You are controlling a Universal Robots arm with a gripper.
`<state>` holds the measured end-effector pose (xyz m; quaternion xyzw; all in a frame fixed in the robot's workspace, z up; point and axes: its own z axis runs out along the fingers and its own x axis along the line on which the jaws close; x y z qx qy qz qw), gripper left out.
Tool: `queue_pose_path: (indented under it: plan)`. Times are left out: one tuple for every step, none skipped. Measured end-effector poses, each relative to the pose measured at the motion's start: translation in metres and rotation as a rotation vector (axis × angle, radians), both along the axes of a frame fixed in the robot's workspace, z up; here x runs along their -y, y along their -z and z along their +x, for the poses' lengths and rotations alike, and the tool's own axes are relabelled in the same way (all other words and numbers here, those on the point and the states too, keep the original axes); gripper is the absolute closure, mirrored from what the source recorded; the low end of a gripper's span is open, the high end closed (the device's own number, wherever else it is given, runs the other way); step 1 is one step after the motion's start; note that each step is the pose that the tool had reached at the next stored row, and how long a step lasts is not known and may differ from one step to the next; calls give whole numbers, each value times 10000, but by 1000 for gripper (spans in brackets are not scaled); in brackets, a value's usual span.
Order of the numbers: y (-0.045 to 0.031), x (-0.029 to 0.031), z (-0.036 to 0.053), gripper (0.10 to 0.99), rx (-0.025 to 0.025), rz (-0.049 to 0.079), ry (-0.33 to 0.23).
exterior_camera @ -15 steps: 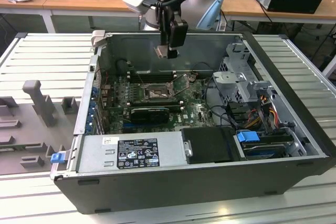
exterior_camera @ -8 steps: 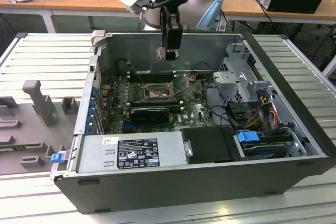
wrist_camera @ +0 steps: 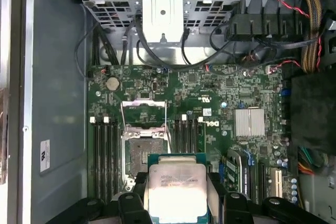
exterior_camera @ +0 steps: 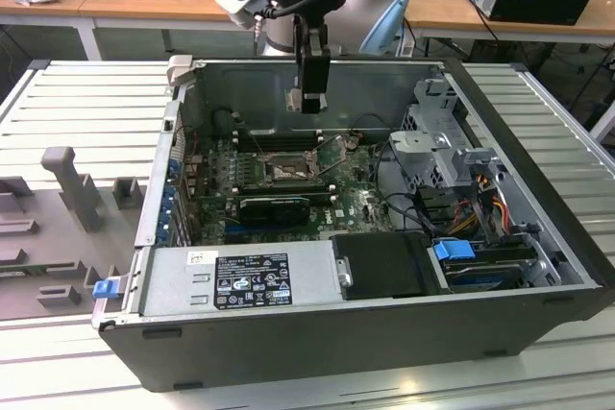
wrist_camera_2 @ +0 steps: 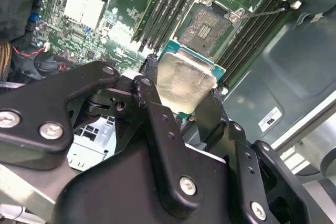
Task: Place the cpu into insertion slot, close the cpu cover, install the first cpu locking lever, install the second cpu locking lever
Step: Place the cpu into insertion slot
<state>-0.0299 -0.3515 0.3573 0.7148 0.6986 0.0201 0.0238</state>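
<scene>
We hold the cpu (wrist_camera: 176, 190) in the gripper (exterior_camera: 309, 100), its fingers pinched on two opposite edges, well above the open insertion slot (wrist_camera: 143, 153). The cpu cover (wrist_camera: 143, 109) is flipped back. We judge it best kept level, edges squared to the slot. It lies flat, lid up, and being square has no long axis.

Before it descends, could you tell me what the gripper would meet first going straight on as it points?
Its held cpu would likely land on the slot or the board just beside it; depth is unclear.
</scene>
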Motion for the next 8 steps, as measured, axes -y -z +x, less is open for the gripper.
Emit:
queue_pose_path:
  plan:
    - [18,0,0,557,1,0,-2]
    - [49,0,0,557,1,-1,-2]
    - [74,0,0,557,2,5,-2]
    - [91,0,0,557,2,6,-2]
    - [126,0,0,557,2,15,-29]
    - [160,-2,0,557,1,21,-102]
    - [190,-4,0,557,1,22,-179]
    - [210,-5,0,557,1,20,-257]
